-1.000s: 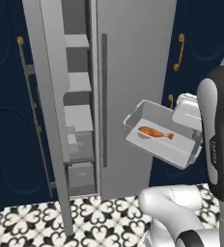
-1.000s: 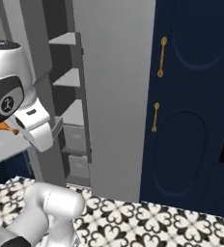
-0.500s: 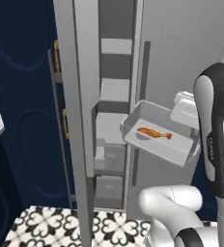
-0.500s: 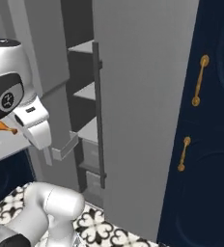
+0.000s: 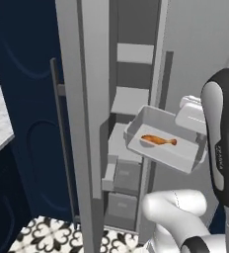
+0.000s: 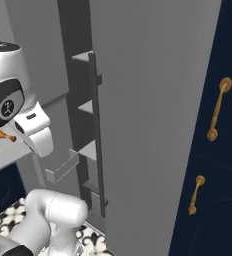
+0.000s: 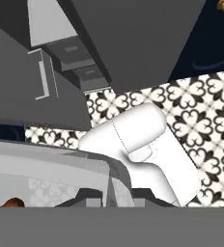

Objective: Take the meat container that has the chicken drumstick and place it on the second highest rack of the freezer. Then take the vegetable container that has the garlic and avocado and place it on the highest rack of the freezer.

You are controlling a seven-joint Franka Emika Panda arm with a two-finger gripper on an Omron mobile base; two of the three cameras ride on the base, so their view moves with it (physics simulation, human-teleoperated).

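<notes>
The meat container (image 5: 185,153), a shallow light-grey tray, hangs tilted in the air in front of the open freezer (image 5: 131,79). The chicken drumstick (image 5: 158,141) lies in it, orange-brown. My gripper (image 5: 185,122) is shut on the tray's far right rim. In the hand view the gripper (image 7: 116,194) pinches the tray's wall (image 7: 51,161), and a bit of the drumstick (image 7: 12,202) shows at the lower left. The highest rack (image 5: 135,53) and the second highest rack (image 5: 130,100) sit just left of and above the tray. The drumstick (image 6: 0,136) also peeks out beside the arm.
The freezer door (image 5: 82,123) stands open on the left with its long handle (image 5: 57,138). Grey drawers (image 5: 126,175) sit under the shelves. A wide grey door (image 6: 148,125) and navy cabinets with gold handles (image 6: 215,110) are to the right. Patterned tiles (image 7: 201,106) cover the floor.
The base has driven and turned, so the freezer's inside has swung toward the middle of the left base view and looks closer. The tray stays in my gripper, now nearer the shelves.
</notes>
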